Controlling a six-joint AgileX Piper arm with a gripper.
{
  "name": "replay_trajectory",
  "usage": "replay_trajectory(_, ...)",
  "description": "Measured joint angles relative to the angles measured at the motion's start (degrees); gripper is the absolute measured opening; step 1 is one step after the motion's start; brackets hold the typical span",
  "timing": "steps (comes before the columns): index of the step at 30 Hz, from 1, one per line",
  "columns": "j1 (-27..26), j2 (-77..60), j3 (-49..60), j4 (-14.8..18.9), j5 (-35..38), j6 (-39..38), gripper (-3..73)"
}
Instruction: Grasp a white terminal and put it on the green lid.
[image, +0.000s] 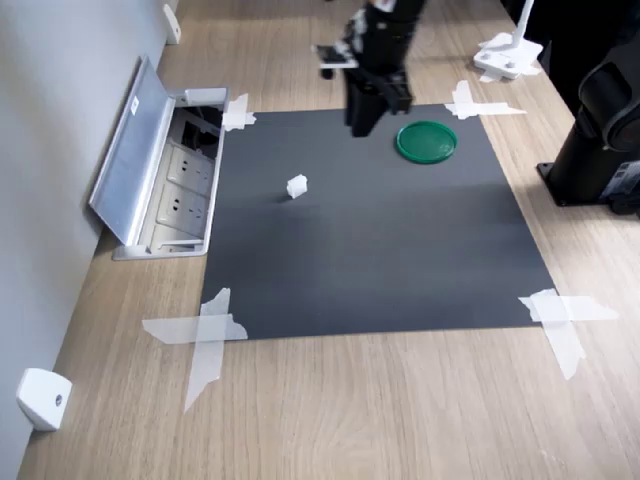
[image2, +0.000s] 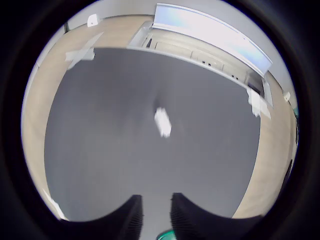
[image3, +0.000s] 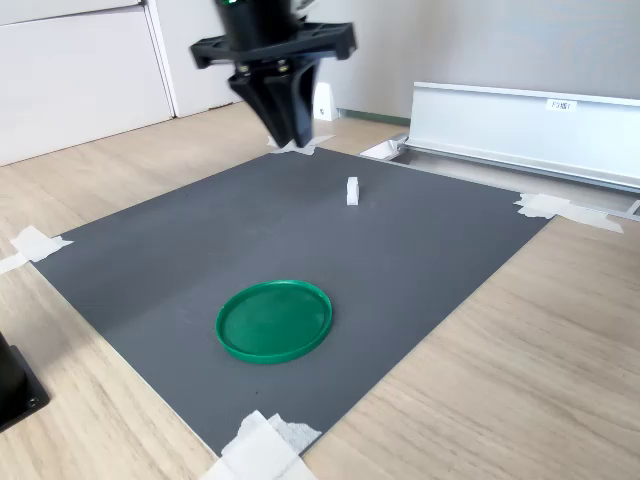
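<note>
STEP: approach | PINCER (image3: 290, 135): partly open, empty, raised above mat | TARGET: tiny white plastic terminal block (image: 296, 186) mid-mat, well apart from flat round dark-green plastic lid (image: 427, 141) | ADVICE: spread jaws, centre over block, descend vertically.

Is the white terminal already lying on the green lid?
No, the white terminal sits apart from the green lid on the mat.

A white terminal (image: 296, 186), a dark-green lid (image: 427, 141), a grey mat (image: 380, 260), a black end effector (image: 366, 118).
</note>
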Motion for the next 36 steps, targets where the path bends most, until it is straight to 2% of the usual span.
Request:
replay_trajectory(3, 0.0, 3.5, -3.4, 1.4, 0.8, -0.1, 46.2)
replay_trajectory(6, 0.0, 6.3, -5.4, 1.7, 1.1, -0.1, 56.4)
replay_trajectory(10, 0.0, 10.0, -7.6, 1.9, 1.1, -0.1, 63.7)
replay_trajectory(25, 0.0, 20.4, -11.2, 1.9, -0.5, -0.3, 65.3)
replay_trajectory(36, 0.0, 22.5, -11.2, 2.1, -3.5, -0.7, 65.3)
